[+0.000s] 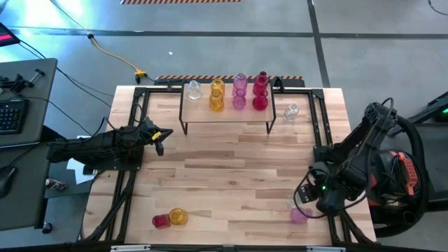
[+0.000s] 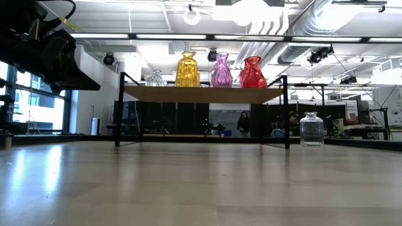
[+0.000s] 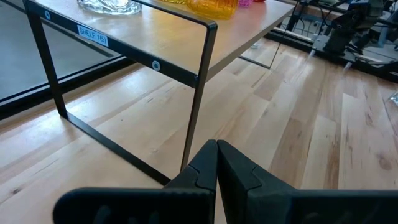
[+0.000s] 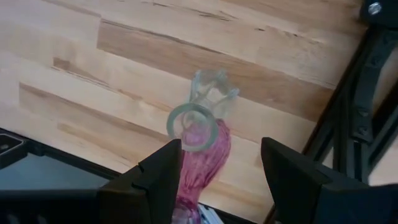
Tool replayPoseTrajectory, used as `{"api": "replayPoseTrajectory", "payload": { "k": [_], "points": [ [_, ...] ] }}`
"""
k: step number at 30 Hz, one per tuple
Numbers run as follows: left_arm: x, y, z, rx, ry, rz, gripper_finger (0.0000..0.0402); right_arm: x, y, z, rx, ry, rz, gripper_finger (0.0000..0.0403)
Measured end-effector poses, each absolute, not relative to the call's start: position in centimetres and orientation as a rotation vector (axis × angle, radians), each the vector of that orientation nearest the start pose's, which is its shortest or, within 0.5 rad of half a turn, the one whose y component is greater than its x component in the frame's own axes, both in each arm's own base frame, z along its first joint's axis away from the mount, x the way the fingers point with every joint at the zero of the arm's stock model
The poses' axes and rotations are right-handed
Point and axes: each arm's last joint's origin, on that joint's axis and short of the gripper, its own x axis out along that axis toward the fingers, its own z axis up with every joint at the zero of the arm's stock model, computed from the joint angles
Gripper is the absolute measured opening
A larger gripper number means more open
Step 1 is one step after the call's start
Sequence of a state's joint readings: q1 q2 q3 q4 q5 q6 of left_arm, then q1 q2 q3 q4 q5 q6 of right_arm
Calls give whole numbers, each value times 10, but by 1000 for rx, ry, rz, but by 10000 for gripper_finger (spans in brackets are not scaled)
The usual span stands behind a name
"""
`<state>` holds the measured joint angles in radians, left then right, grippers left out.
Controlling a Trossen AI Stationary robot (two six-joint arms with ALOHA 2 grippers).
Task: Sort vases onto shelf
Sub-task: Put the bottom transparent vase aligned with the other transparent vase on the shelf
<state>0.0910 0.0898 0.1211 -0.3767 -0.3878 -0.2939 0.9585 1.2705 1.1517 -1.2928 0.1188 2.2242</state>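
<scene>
pink vase: mouth running off right wrist pic's edge, partly behind fingers.
shelf: far end getting cut off in left wrist pic.
clear vase: only bottom showing.
right gripper: fingers not showing in low pic.

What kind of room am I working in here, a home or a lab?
Likely a lab or industrial workshop: exposed ceiling ducts over bright strip lighting, a keyboard desk beside the table, and a labelled test shelf.
</scene>
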Motion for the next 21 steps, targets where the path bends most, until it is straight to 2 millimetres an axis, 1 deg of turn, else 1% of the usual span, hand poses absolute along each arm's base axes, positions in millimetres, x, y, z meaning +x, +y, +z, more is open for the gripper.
{"api": "replayPoseTrajectory", "payload": {
  "k": [13, 21],
  "points": [
    [88, 19, 163, -234, 272, 521, 1, 124, 170, 264, 1116, 1223, -832, 201],
    [88, 19, 163, -234, 272, 521, 1, 127, 170, 258, 1108, 1231, -859, 201]
  ]
}}
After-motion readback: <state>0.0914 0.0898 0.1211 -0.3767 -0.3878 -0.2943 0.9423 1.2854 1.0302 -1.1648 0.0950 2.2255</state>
